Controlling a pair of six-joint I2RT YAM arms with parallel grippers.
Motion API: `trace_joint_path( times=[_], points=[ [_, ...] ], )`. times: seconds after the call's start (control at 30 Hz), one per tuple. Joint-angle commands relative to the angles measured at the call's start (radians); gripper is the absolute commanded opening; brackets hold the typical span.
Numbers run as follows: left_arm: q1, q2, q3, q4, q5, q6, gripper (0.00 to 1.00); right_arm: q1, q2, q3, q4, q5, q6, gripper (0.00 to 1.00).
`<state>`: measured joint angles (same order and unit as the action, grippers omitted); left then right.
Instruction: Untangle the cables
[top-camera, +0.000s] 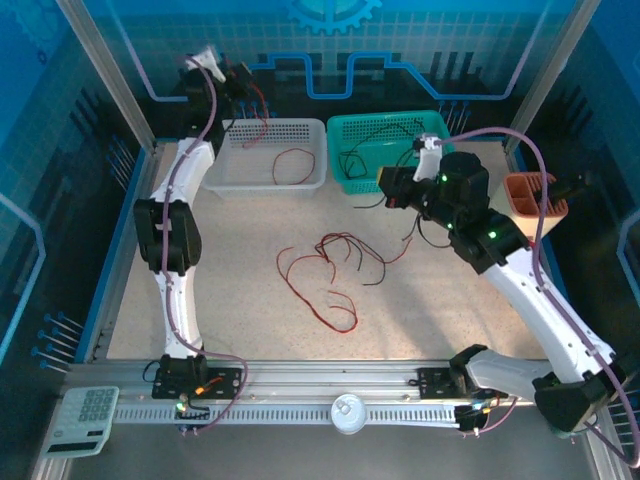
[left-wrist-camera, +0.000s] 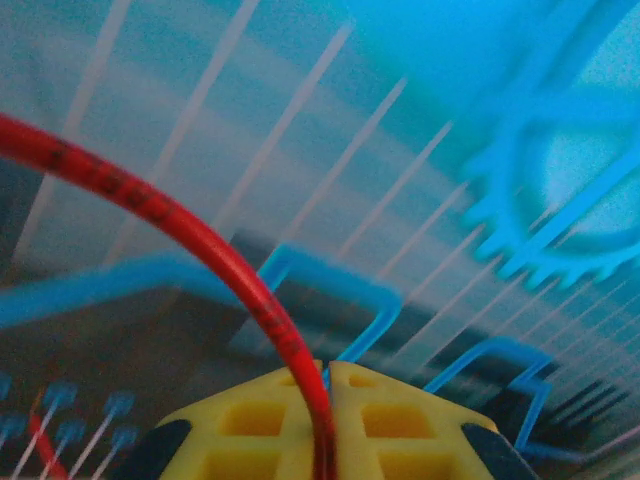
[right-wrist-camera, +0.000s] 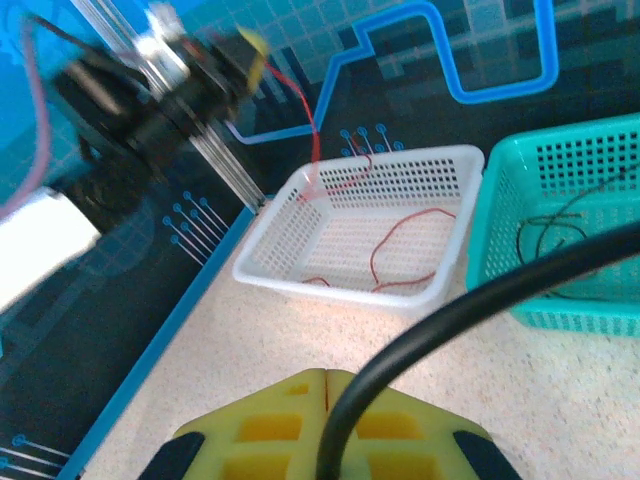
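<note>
The left gripper (left-wrist-camera: 326, 378) hangs high over the far left corner of the worktop (top-camera: 230, 310), above the far end of the white mesh basket (top-camera: 321, 150); its yellow fingers (left-wrist-camera: 250, 420) are pressed together on a red cable (left-wrist-camera: 170, 215), which runs up from between them in a curve; in the right wrist view this red cable drops from the gripper into the white basket, where more red strands lie on the floor of the basket.

The right gripper (right-wrist-camera: 325, 385) is over the worktop just in front of the teal mesh basket (right-wrist-camera: 560, 170), toward the far right; its jaws are closed on a black cable (right-wrist-camera: 480, 290), which arcs up and away to the right; thin black strands lie inside the teal basket.

Both baskets stand side by side along the far edge, the white one on the left.

The remaining loose cables (top-camera: 330, 265), red and black loops crossing one another, lie in a tangle at the middle of the worktop, well apart from both grippers.

A calculator (top-camera: 85, 415) rests at the near left corner.
</note>
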<state>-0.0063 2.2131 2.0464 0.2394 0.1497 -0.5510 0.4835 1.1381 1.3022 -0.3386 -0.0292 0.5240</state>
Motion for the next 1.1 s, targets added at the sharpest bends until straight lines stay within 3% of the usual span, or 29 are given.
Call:
trace_joint_path(
  times=[0.0,0.17,0.53,0.63,0.7,0.73,0.77,0.8,1.07],
  points=[
    [0.006,-0.083,-0.089,0.084,0.047,0.002,0.16,-0.015,0.05,0.096,0.066,-0.027,-0.028,0.0],
    [0.003,-0.128,-0.218,0.058,0.032,0.025,0.23,-0.032,0.157,0.193,0.117,-0.033,-0.028,0.0],
    [-0.004,-0.123,-0.24,-0.2,-0.076,0.126,0.24,-0.107,0.392,0.337,0.295,-0.147,-0.012,0.0],
    [-0.004,-0.107,-0.217,-0.243,-0.07,0.156,0.28,-0.137,0.451,0.366,0.338,-0.179,0.014,0.0],
    [-0.005,-0.093,-0.197,-0.271,-0.066,0.162,0.42,-0.153,0.487,0.383,0.359,-0.191,0.033,0.0],
    [-0.005,-0.087,-0.184,-0.288,-0.061,0.163,0.58,-0.161,0.509,0.394,0.368,-0.195,0.039,0.0],
    [-0.004,-0.081,-0.172,-0.298,-0.055,0.166,0.91,-0.168,0.533,0.409,0.372,-0.197,0.043,0.0],
    [-0.004,-0.076,-0.162,-0.303,-0.043,0.166,0.99,-0.173,0.553,0.424,0.372,-0.2,0.047,0.0],
    [-0.007,-0.077,-0.041,-0.363,0.04,0.168,0.99,-0.225,0.735,0.547,0.347,-0.192,0.051,0.0]
  ],
)
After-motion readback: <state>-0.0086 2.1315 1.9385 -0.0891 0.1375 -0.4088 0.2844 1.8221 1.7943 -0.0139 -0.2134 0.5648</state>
